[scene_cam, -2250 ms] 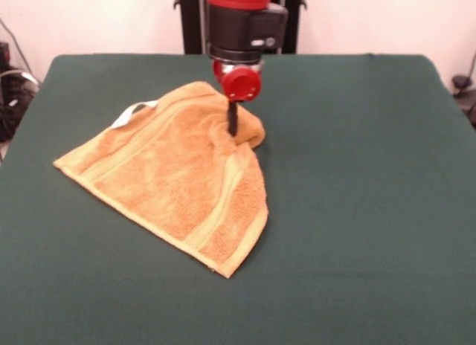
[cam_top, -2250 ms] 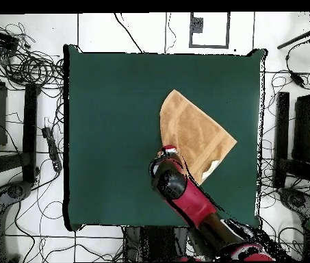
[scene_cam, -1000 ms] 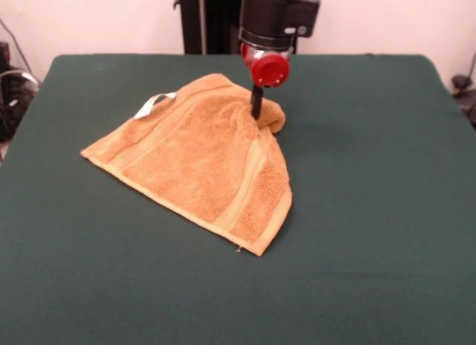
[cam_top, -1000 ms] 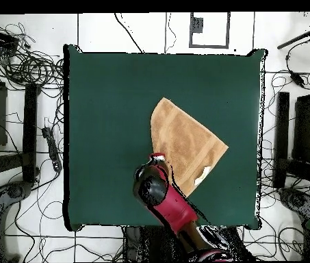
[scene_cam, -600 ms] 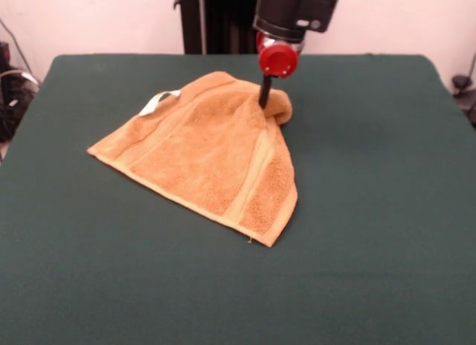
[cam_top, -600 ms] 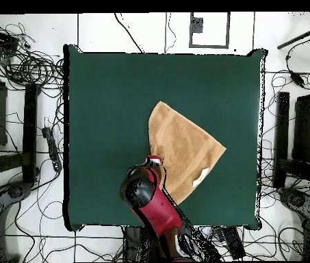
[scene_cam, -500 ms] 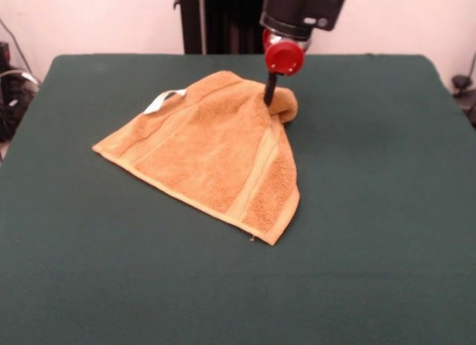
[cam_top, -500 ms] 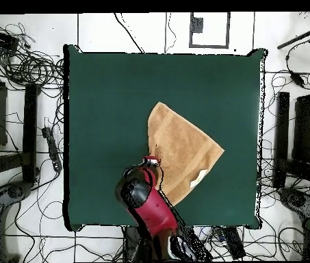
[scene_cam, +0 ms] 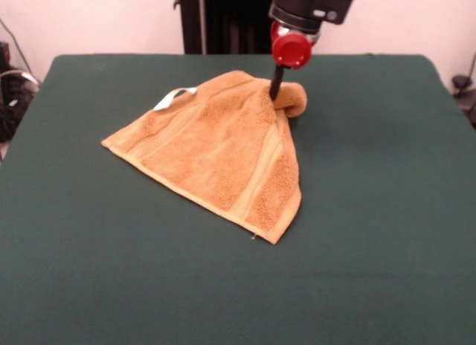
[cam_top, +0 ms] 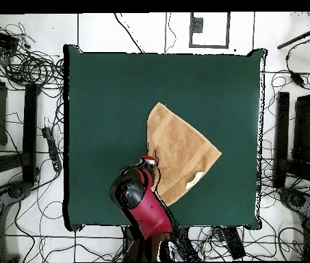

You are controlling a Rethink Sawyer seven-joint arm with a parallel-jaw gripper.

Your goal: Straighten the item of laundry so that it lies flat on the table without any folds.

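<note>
- Up front, in the front view, the towel (scene_cam: 219,148) lies on the green desk (scene_cam: 387,211), a little left of centre and toward the far side, folded over into a rough triangle.
- One paler band runs along its near-left edge, another crosses it toward the near-right corner; a small white tag (scene_cam: 169,100) shows at the far-left edge.
- At the far-right corner the cloth is bunched into a small roll, and the tool (scene_cam: 276,91) comes down from the red wrist right there, closed on that bunched corner.
- From overhead, the towel (cam_top: 178,147) sits right of the desk's (cam_top: 102,103) centre, nearer the robot's side, as a wedge with its point away from the robot.
- The tool (cam_top: 150,163) meets the towel's left edge; the red arm (cam_top: 147,209) covers its tips, so its grip is hidden here.
</note>
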